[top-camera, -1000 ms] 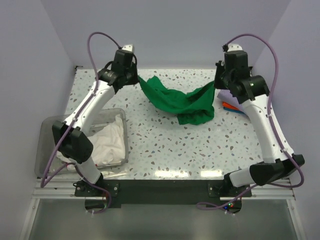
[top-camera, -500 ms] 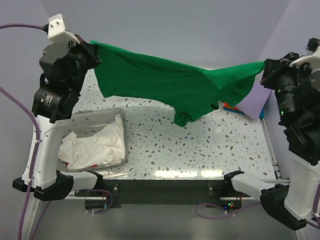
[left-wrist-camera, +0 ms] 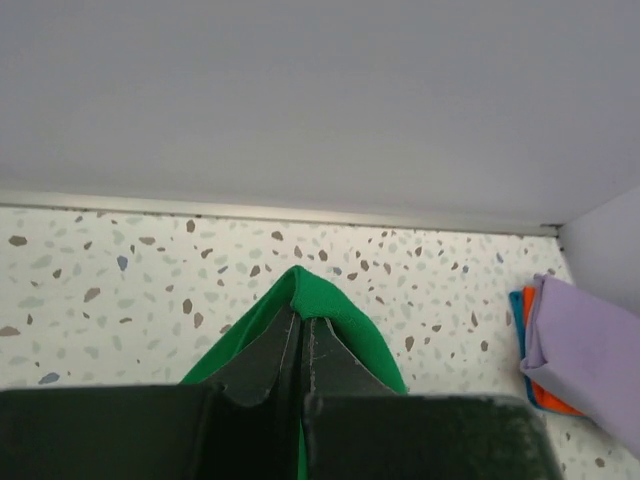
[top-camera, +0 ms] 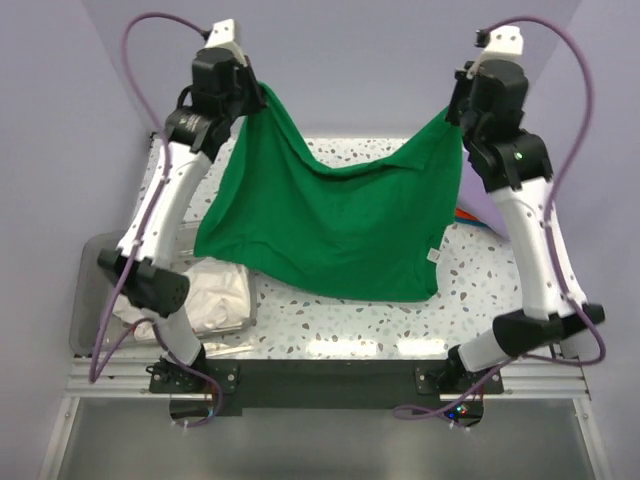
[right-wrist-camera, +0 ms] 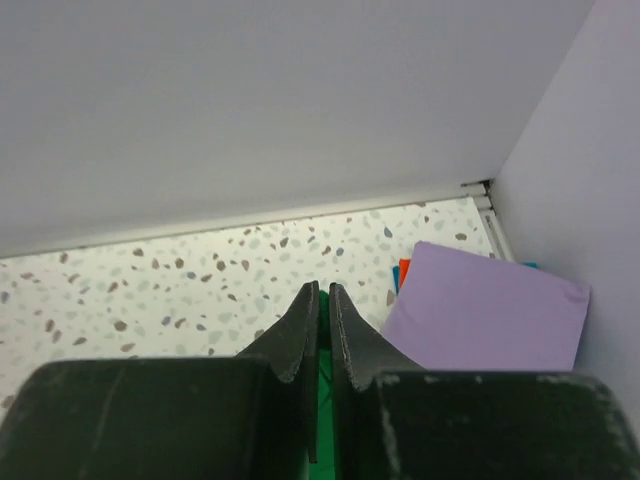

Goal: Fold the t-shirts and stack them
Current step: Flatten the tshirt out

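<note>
You've got the green t-shirt (top-camera: 335,225) hanging mid-frame — left gripper (left-wrist-camera: 302,320) and right gripper (right-wrist-camera: 324,292) each clamped on a top corner.

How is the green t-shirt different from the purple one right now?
The green t-shirt hangs in the air, held up by two top corners; the purple t-shirt lies on an orange and blue pile. The green one is unfolded and spread wide; the purple one is folded into a rectangle. Both are plain cloth.

arms (top-camera: 165,205): white links, black joints | cables (top-camera: 150,17): purple | jaws: dark, smooth and tapered
</note>
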Robot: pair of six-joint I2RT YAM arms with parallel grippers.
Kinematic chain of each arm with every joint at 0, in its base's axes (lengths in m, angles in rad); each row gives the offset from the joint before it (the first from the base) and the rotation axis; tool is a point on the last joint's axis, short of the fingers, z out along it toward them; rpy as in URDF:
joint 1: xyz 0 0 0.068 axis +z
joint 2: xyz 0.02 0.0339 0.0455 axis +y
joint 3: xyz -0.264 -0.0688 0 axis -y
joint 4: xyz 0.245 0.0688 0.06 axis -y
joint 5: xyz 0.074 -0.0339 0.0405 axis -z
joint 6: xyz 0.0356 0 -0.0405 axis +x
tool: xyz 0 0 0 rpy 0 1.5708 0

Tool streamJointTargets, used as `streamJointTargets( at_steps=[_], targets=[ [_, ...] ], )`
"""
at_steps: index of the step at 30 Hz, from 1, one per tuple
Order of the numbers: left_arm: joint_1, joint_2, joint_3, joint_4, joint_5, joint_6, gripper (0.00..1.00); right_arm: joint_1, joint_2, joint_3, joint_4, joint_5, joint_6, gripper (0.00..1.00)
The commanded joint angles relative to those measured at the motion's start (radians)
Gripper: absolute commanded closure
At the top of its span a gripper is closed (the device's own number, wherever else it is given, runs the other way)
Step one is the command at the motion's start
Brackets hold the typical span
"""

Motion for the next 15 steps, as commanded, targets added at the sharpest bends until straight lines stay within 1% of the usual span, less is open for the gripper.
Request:
streamJointTargets(
  at_steps=[1,2,4,6,9,11,14,15],
  targets=[
    [0.028,0.096,0.208,-0.01,0.079,0.02,1.0,-0.026,0.086,0.106,0.07,-0.001,-0.023,1.0],
    [0.037,0.119,0.247,-0.017,0.089,0.015,1.0,-0.03,0.132,0.139,0.062,-0.003,-0.022,1.0],
    [0.044,0.145,0.293,0.005,0.112,0.003,1.0,-0.03,0.17,0.242,0.047,-0.005,-0.025,1.0],
    [0.047,0.116,0.273,0.07,0.12,-0.005,1.0,-0.034,0.212,0.333,0.037,-0.008,-0.034,1.0],
    [0.048,0.058,0.21,0.149,0.135,-0.006,1.0,-0.032,0.223,0.401,0.04,-0.012,-0.045,1.0],
    [0.048,0.027,0.18,0.167,0.137,-0.008,1.0,-0.032,0.204,0.402,0.068,-0.017,-0.048,1.0],
    [0.048,-0.04,0.17,0.158,0.1,-0.012,1.0,-0.032,0.123,0.354,0.123,-0.025,-0.056,1.0],
    [0.048,-0.085,0.157,0.16,0.082,-0.006,1.0,-0.032,0.073,0.316,0.142,-0.025,-0.06,1.0]
  ],
)
